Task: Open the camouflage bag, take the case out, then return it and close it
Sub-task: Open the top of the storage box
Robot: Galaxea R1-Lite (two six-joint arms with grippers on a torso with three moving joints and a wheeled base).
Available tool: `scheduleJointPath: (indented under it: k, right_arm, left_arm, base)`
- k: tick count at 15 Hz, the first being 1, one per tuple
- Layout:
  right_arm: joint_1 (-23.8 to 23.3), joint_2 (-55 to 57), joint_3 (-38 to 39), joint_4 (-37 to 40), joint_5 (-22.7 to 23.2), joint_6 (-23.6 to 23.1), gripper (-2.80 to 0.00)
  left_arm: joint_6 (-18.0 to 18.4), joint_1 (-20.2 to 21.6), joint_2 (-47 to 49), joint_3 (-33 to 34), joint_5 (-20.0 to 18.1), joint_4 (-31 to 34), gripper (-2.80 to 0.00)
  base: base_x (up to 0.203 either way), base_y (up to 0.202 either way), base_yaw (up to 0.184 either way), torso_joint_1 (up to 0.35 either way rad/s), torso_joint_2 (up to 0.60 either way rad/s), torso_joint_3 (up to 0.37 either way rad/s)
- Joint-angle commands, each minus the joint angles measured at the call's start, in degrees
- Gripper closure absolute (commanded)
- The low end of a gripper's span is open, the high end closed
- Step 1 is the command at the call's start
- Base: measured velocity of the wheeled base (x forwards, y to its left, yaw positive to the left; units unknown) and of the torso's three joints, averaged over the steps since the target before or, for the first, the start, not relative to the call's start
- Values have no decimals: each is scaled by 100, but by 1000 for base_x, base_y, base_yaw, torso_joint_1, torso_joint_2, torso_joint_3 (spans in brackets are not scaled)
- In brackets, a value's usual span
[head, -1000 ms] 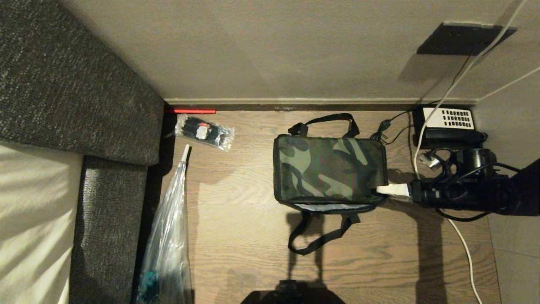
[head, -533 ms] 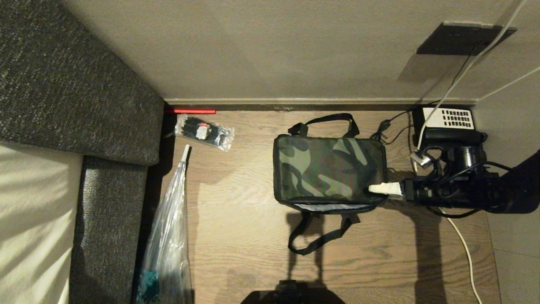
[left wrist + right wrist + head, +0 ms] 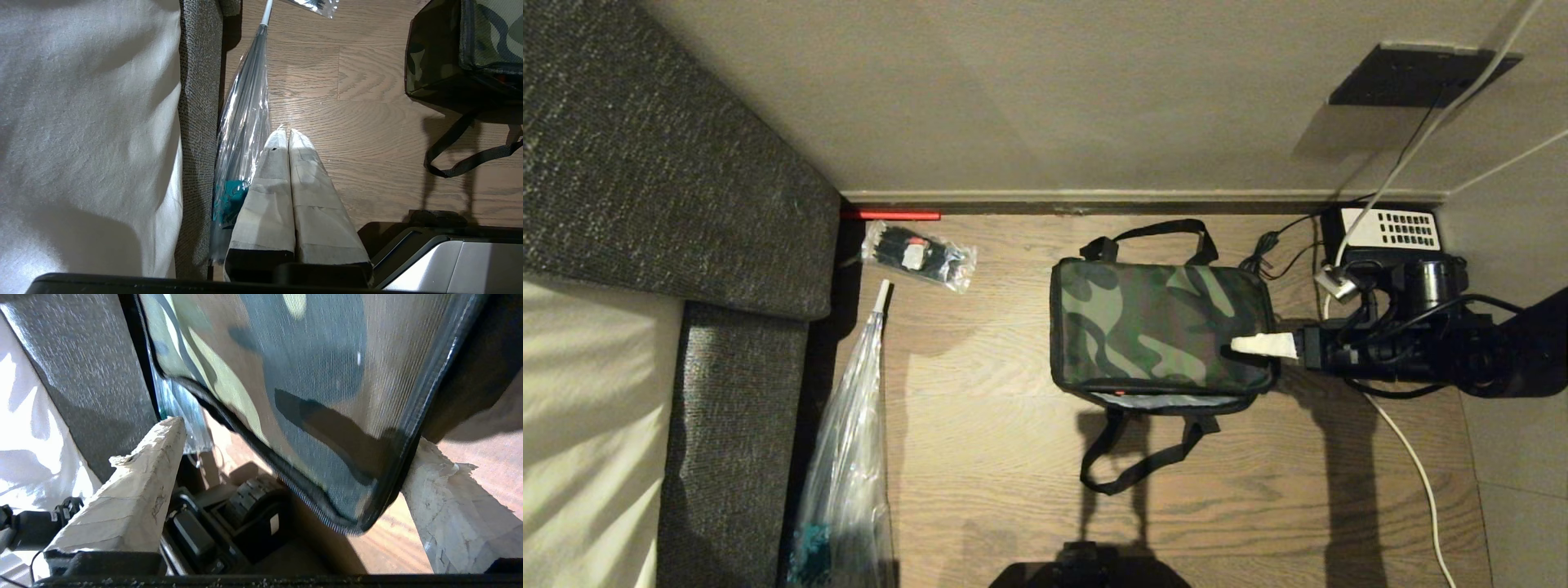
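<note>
My right gripper (image 3: 1250,345) comes in from the right edge of the head frame, its pale taped fingers (image 3: 1266,345) reaching level over the right end of the camouflage bag (image 3: 1160,327). Through the right wrist camera I see the jaws spread wide, one taped finger (image 3: 135,486) at the lower left of that frame and the other at the lower right, with the bag's lid corner and its black piping (image 3: 351,522) sitting between them; nothing is clamped, and the lower-right finger seems to touch the lid edge, though I cannot be sure of contact. The bag itself sits in the centre of the head frame on the wooden floor (image 3: 996,457), lid down over the body, with a thin strip of pale lining and a speck of red showing along its lower edge. One black strap handle (image 3: 1152,233) loops above it, the other (image 3: 1135,457) trails below. The case is not visible to me in any view. Behind my right arm, at the upper right, is a black telephone with white keypad (image 3: 1392,230) amid tangled cables. At the upper left of the bag lies a small clear packet (image 3: 919,255), and a long clear plastic bag (image 3: 849,457) runs down beside the grey sofa (image 3: 670,163). My left gripper (image 3: 286,136) hangs with its fingers pressed together above the floor, near that plastic bag.
</note>
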Motion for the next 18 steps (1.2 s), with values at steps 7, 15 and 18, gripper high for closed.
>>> scheduleJointPath:
  k: [7,15,18]
  right_arm:
    - [-14,-358,-311,-50,14,47,-280]
    - [0,-495,-544,-125,6,413,-280]
    - [0,-509,-776,-125,3,445,-280]
  left_arm:
    - [-1,1,7,18,1,1,0]
    - [-1,1,7,18,1,1,0]
    - [-1,1,7,18,1,1,0]
  base:
    - [0,0,0,0,0,0]
    - [0,0,0,0,0,0]
    - [0,0,0,0,0,0]
